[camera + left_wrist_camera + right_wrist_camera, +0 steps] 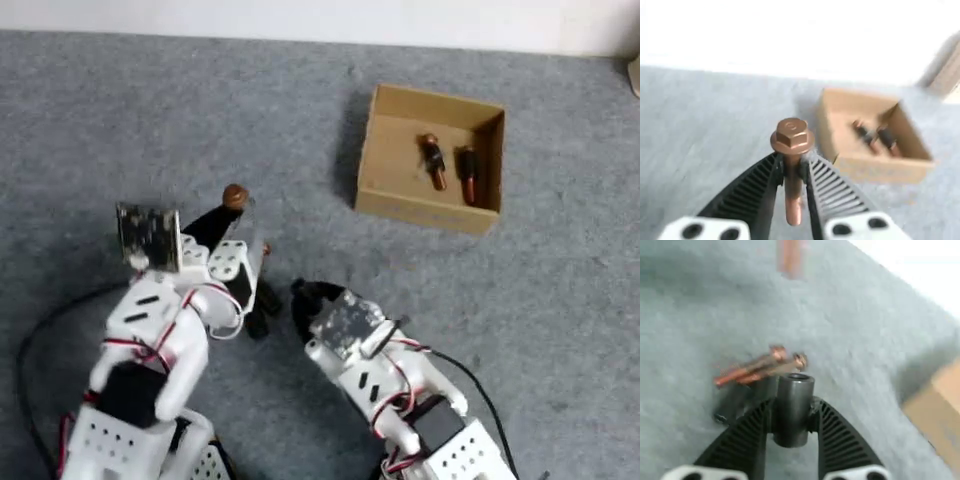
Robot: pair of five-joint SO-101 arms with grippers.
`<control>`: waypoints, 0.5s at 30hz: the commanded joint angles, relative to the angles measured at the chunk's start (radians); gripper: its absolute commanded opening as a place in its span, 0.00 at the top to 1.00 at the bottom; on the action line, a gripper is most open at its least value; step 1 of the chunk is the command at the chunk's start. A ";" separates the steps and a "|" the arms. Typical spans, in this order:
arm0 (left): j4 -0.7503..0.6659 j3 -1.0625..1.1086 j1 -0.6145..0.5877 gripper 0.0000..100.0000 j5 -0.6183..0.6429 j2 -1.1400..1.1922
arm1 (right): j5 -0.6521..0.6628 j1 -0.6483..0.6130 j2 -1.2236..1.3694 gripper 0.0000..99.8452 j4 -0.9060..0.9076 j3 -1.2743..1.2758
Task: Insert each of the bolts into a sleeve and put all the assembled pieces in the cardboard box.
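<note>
The left gripper [792, 162] pinches a copper hex bolt [792, 137] by its shank just under the head, well apart from the cardboard box [425, 212]. The right gripper [792, 412] clamps a dark sleeve [794, 390], also well apart from the box, with 2 loose bolts [757, 367] and 2 more sleeves lying just beside it. 2 assembled pieces [436, 165] lie side by side inside the box.
</note>
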 commanded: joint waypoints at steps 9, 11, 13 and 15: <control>-0.049 0.090 0.045 0.99 0.181 -0.309 | -0.002 -0.042 -0.062 1.00 -0.090 -0.007; -0.028 0.090 0.042 0.99 0.181 -0.354 | -0.002 -0.016 -0.062 1.00 -0.091 -0.004; -0.018 0.090 0.048 0.99 0.183 -0.372 | -0.003 0.002 -0.062 1.00 -0.091 -0.004; 0.000 0.093 0.050 0.99 0.184 -0.366 | -0.003 0.013 -0.062 1.00 -0.093 -0.004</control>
